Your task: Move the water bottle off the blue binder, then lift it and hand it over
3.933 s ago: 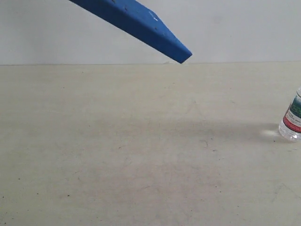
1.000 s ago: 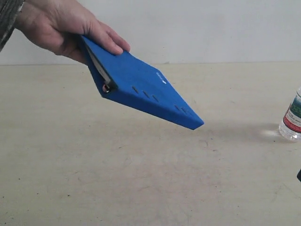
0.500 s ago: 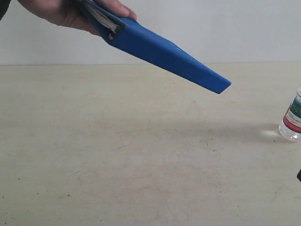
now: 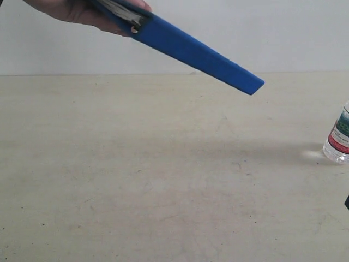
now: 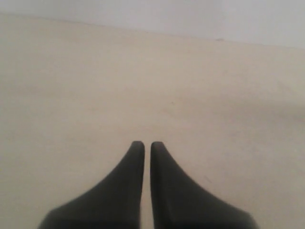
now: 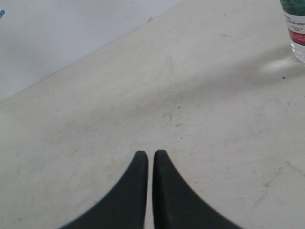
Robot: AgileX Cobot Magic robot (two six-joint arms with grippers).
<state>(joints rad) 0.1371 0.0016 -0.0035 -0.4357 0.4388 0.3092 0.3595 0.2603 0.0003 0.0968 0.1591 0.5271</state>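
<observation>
We see a hand (image 4: 82, 10) holding the binder (image 4: 196, 52) tilted over the counter (image 4: 163, 191), bottle (image 4: 339, 143) standing apart, left end effector (image 5: 147, 145) and right end effector (image 6: 150, 155) closed, empty

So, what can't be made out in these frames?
water bottle: cap cut off by frame edges, exterior and right wrist views.
blue binder: nearly edge-on, exterior view; cover unreadable.
hand holding it: cropped by top edge.
Dark sliver, exterior right edge: unidentifiable.
</observation>
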